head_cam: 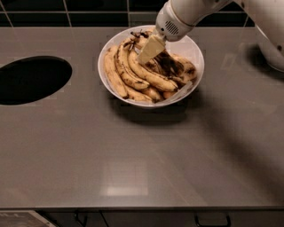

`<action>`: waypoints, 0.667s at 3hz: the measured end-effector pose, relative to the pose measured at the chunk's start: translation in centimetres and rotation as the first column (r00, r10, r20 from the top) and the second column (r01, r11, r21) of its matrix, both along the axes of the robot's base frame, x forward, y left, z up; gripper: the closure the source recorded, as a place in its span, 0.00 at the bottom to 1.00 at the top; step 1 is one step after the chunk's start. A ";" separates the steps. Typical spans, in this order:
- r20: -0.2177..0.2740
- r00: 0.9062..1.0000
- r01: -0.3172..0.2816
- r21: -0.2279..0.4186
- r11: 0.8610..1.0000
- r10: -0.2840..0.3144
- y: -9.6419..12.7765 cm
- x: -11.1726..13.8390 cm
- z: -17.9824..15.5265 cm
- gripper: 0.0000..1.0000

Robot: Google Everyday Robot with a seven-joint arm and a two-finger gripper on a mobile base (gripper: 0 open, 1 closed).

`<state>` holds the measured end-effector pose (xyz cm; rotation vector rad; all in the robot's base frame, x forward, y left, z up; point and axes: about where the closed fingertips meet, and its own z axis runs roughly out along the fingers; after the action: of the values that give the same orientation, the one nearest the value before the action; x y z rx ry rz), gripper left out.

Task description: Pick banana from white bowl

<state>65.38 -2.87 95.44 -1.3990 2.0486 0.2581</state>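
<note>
Where the grey counter (142, 168) reaches the upper middle of the frame stands one white bowl (191, 48), one of two bowls in view. Bananas in it: at least six counted, perhaps seven. They overlap, and the pile hides some ends. Three long yellow ones with brown specks curve through the bowl's left half. The banana (172, 66), the one with the large black-brown patch, lies in the right half on top of the heap, running from the bowl's middle toward the right rim.

One arm (191, 13), white, enters from the upper right. One gripper (148, 51), cream-coloured, hangs over the bowl's middle with its tip at the upper-left end of the dark banana. Touching or just above it: cannot tell. Open or closed: cannot tell from this angle either.

Surface: flat, matte grey, with a pale glare patch in the lower middle and a broad soft shadow on the right. One dark oval opening (33, 80) is cut into it at the left, well apart from the bowl.

Room: black wall tiles (88, 11) with pale joints run along the top edge. Two dark handles (213, 220) show on cabinet fronts along the bottom edge. A second white bowl sits at the right edge.
</note>
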 end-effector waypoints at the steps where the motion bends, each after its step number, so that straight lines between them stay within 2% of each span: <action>1: 0.000 1.000 0.000 0.003 1.000 0.000 0.0 0.0 -0.1 0.70; 2: 0.002 1.000 0.000 0.007 1.000 0.000 0.1 0.0 -0.1 0.93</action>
<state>65.33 -2.73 95.30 -1.3949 2.0445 0.2638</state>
